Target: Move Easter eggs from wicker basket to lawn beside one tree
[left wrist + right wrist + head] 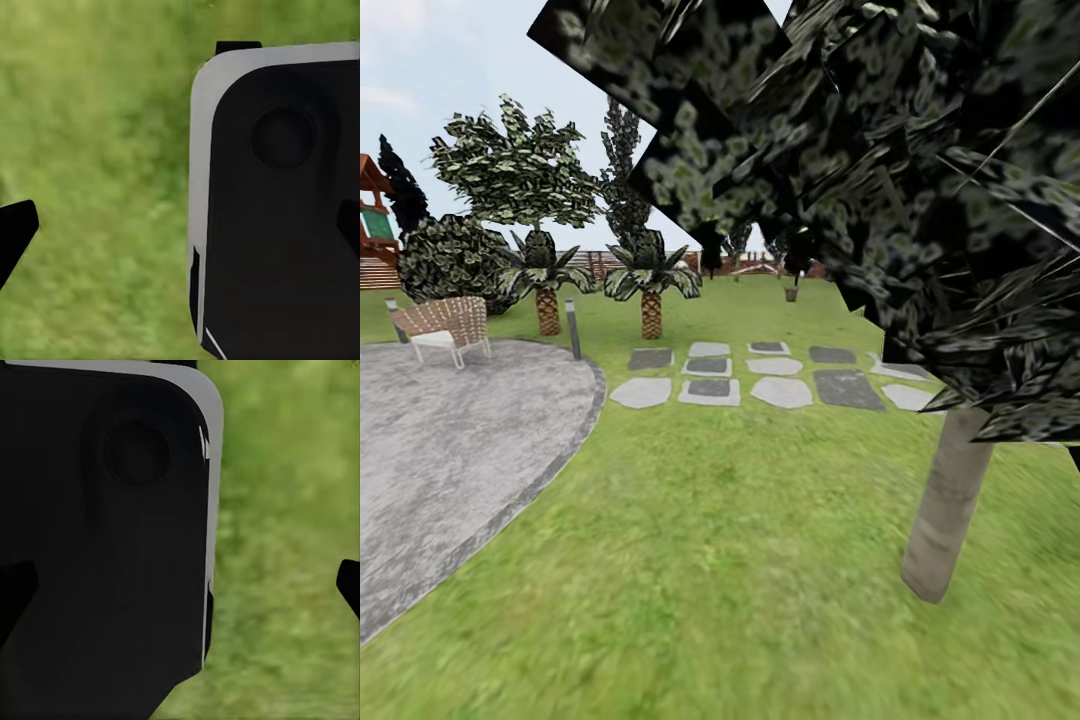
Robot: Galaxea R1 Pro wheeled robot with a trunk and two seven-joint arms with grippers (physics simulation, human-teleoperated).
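Nearest, both wrist views look down past a black, white-edged robot body panel (277, 202) onto blurred grass. The left gripper (180, 225) has dark fingertips (15, 232) at opposite edges of its view, set wide apart with nothing between them. The right gripper (180, 585) is likewise spread and empty, its fingertips (349, 581) dark against the panel and the grass.

In the head view the lawn (690, 560) fills the foreground. A tree (950, 500) with a pale grey-brown trunk stands close on the right, its dark leaves hanging across the upper right of the view. To the left lies a grey paved patio (450, 450) bearing a woven chair (445, 328). Further ahead are stepping stones (760, 375), then two short palms (650, 285) and a round bush (450, 262). Far off, well away from both grippers, a small brown container sits on the grass before the fence (590, 262); whether it is a basket or a plant pot, and whether it holds eggs, is too small to tell.
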